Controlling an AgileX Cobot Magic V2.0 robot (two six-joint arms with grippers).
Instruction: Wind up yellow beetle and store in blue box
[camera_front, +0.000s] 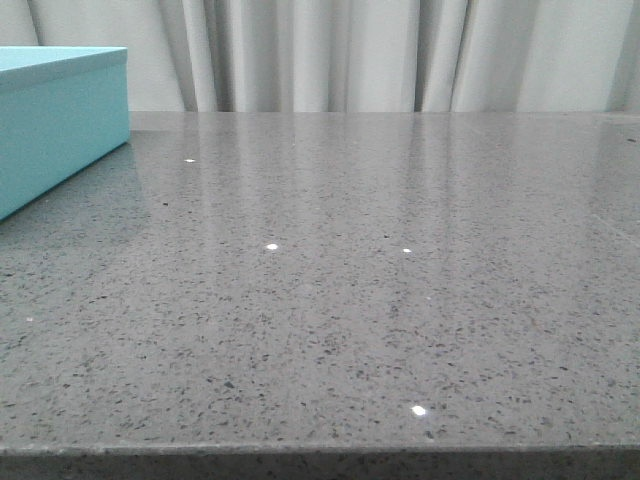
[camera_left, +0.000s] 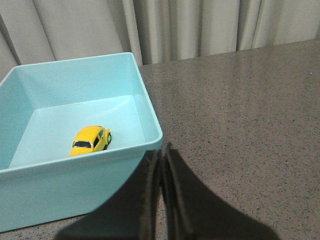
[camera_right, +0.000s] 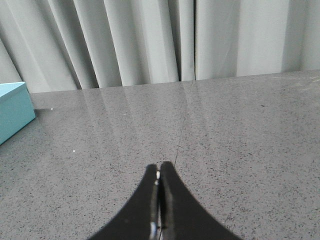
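— Fingers first: how do both pairs stand?

— Pressed together on each arm, holding nothing. The left fingers (camera_left: 162, 165) hang just outside the near wall of the blue box; the right fingers (camera_right: 159, 175) hover over bare counter (camera_right: 240, 130), well apart from it.

— And the yellow beetle?

— The yellow beetle (camera_left: 90, 139) sits on its wheels on the floor of the blue box (camera_left: 150, 107), near the wall closest to the left arm. Nothing else lies in the box.

— How would it handle?

— By its look, light, rigid and glossy, so likely slippery. The rounded roof would slide out of a pinch; the flatter flanks between the wheels seem the surest place to close on. On free wheels it may roll if nudged.

— So where does the task stand?

— Judging from how things lie, the car is stored. Whether it was wound cannot be told.
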